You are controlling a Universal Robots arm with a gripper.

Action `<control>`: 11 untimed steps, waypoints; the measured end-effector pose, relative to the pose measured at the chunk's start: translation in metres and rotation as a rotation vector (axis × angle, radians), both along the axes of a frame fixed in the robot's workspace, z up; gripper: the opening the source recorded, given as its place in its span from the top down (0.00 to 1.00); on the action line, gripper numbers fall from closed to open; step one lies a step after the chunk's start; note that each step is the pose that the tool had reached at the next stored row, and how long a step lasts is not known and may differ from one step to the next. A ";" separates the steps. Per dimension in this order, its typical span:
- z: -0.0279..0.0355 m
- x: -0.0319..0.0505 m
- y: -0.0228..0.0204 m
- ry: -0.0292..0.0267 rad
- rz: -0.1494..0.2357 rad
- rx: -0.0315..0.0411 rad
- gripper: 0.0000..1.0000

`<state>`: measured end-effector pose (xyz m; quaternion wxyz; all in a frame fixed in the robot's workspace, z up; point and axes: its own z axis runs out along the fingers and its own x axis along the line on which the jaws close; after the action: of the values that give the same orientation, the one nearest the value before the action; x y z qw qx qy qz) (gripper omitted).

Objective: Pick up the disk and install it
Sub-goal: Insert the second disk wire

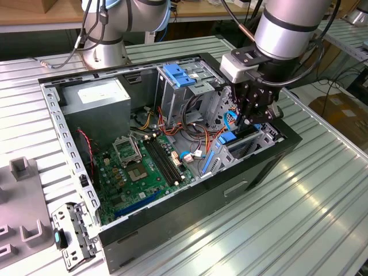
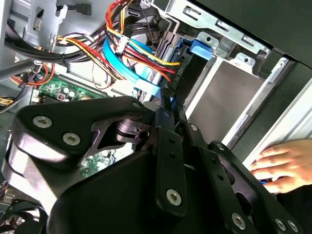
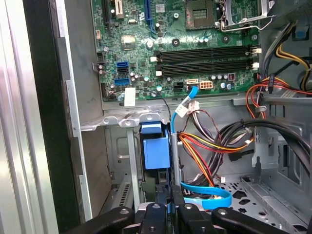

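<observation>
On the worktop (image 1: 322,190), going from the exterior view's left to its right: a loose grey bracket w/ a small teal tab (image 1: 72,236) lies beside the open PC case (image 1: 253,167); inside the case comes the grey power supply (image 1: 98,100), then the green motherboard (image 1: 138,167), then a drive cage w/ a blue latch (image 1: 179,75), then the drive bay at the case's front end, where the arm works.

Task looks well along. The disk (image 3: 156,151) is off the worktop and stands on edge, its blue bracket showing, part-way down in the bay slot between metal walls. It sits just beside the bundle of red, yellow and orange wires (image 3: 209,146). I judge it not fully seated yet; whether any cable is plugged into it can't be told.

Arm pose: wrist points nearly straight down into the bay, w/ the hand (image 1: 256,112) low over the slot. In the first wrist view its fingers (image 3: 157,214) sit close together, clamped on the disk's upper edge.

A person's hand (image 2: 280,161) rests on the case's outer edge in the second wrist view.
</observation>
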<state>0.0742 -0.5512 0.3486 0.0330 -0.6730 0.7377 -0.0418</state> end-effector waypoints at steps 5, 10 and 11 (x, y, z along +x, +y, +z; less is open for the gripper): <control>0.0000 0.0000 -0.0016 0.0000 0.000 0.0172 0.84; -0.0004 0.0000 -0.0034 0.0000 0.000 0.0177 0.84; -0.0004 0.0000 -0.0035 0.0000 0.000 0.0177 0.84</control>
<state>0.0742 -0.5548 0.3481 0.0389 -0.6727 0.7381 -0.0353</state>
